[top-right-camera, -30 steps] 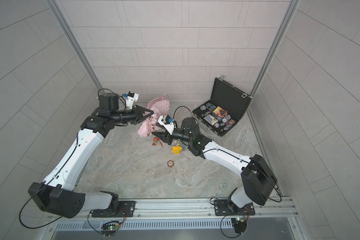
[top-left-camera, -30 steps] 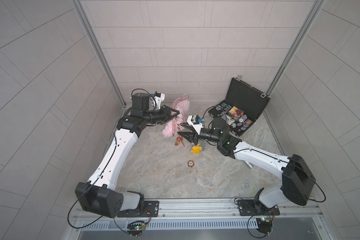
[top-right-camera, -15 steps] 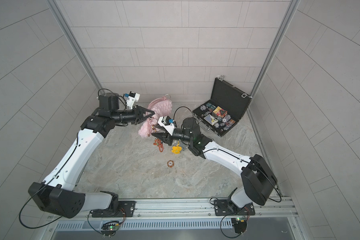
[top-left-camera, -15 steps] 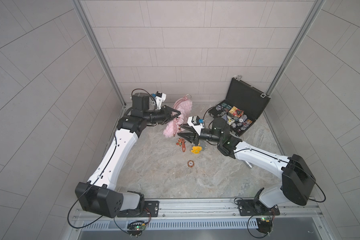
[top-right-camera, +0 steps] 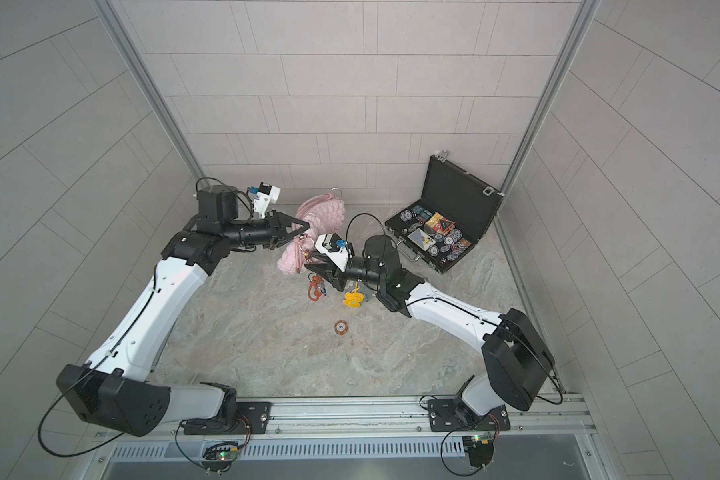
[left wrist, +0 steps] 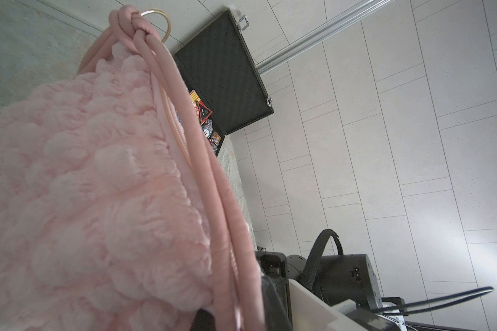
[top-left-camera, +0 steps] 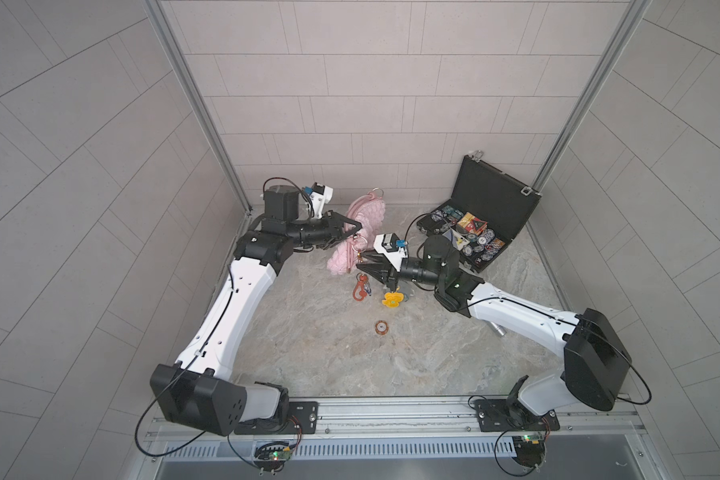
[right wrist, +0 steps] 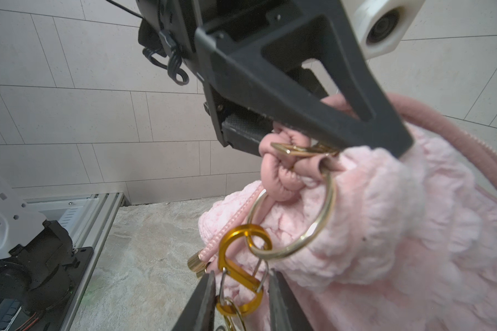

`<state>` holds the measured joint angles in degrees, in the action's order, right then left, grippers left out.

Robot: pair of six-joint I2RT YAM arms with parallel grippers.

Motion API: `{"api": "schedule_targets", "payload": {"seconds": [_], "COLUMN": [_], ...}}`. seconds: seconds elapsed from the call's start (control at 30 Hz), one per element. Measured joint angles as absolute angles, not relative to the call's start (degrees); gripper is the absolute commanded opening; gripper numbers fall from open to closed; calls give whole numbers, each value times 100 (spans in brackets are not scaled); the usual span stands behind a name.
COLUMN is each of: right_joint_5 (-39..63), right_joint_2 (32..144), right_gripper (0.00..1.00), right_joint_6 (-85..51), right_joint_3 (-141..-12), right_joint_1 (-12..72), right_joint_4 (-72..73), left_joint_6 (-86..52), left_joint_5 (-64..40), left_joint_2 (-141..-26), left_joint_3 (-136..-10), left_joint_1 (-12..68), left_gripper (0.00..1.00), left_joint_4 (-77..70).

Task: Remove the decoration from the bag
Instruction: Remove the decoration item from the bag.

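A marbled stone tabletop [top-left-camera: 308,353] carries an open black case [top-left-camera: 481,226] of chips, a yellow flower-shaped charm [top-left-camera: 392,300], an orange chip [top-left-camera: 381,328] and the pink bag's [top-left-camera: 344,259] lower end.

Pale-pink bubble-textured bag [top-left-camera: 360,232], gold-orange clip [right wrist: 243,272], black case [top-left-camera: 495,199].

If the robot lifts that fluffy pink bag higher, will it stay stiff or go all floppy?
Probably floppy: the bag is soft and puffy and already sags below the left pincer holding its top. Its cord straps are drawn along its top edge to that pincer, so they would likely move with it. The gold clip dangles from a thin ring between the right pincer's fingers, so it may jiggle too.
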<state>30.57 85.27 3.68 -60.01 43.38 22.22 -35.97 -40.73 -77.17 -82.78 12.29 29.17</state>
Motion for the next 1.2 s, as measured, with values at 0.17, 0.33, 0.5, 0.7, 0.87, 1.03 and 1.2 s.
{"api": "schedule_targets", "payload": {"seconds": [0.17,0.33,0.5,0.7,0.87,1.03,1.2], "right_joint_5": [3037,2989,2989,3017,3033,3068,3124], "right_joint_2": [8464,8374,8361,8361,8361,8361,8366], "right_gripper": [34,34,33,27,21,16,10], "right_joint_6": [419,451,469,489,548,565,572], "right_joint_3": [-6001,-6001,-6025,-6049,-6077,-6077,-6123], "right_joint_1": [4338,4338,4338,4340,4351,4353,4355], "right_joint_4": [2165,2163,2141,2115,2084,2049,1966], "left_joint_6": [-3557,-3535,-3529,-3514,-3511,-3509,-3507], "left_joint_5": [-4080,-4084,-4093,-4095,-4095,-4095,-4099], "left_joint_2": [-7725,-7745,-7747,-7747,-7747,-7767,-7806], "left_joint_3": [-8278,-8278,-8278,-8278,-8278,-8278,-8278], "left_joint_1": [1229,1229,1229,1229,1229,1229,1229], "left_gripper": [0,0,0,0,0,0,0], "left_joint_4": [2917,2919,2919,2921,2921,2926,2939]}}
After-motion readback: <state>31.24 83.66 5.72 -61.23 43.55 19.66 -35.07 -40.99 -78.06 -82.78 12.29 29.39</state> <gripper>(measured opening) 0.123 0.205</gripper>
